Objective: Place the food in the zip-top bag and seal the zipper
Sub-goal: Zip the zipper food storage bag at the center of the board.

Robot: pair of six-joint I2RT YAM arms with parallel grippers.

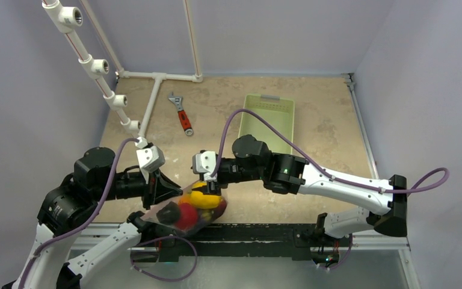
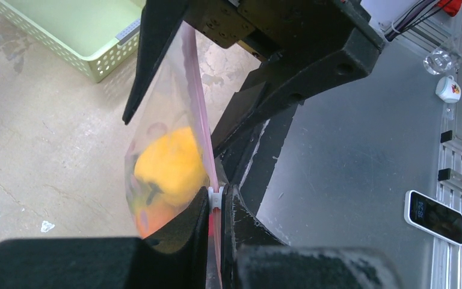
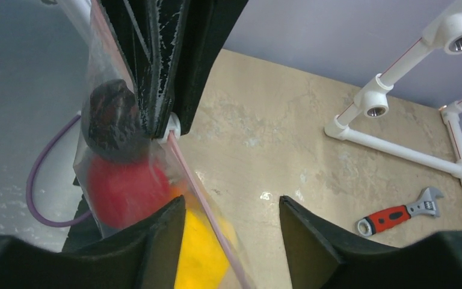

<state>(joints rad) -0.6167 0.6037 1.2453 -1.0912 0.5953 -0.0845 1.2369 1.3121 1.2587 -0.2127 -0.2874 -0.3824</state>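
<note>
The clear zip-top bag (image 1: 179, 221) hangs between my two grippers above the table's near edge. Inside it are a yellow pepper (image 1: 203, 198), a red tomato (image 1: 186, 214) and a dark round piece (image 1: 168, 213). My left gripper (image 1: 158, 192) is shut on the white slider of the pink zipper (image 2: 216, 197); the pepper (image 2: 168, 162) shows through the bag beside it. My right gripper (image 3: 231, 236) is open. The zipper strip (image 3: 200, 192) runs between its fingers, close to the left finger (image 3: 156, 241), not clamped. The tomato (image 3: 126, 186) and the dark piece (image 3: 111, 120) show there too.
A pale green mesh basket (image 1: 269, 120) stands at the back right and shows in the left wrist view (image 2: 84, 36). A red-handled wrench (image 1: 181, 114) lies at the back left. White pipes (image 1: 150, 102) run along the left and back. A metal shelf with a phone (image 2: 436, 217) lies below the near edge.
</note>
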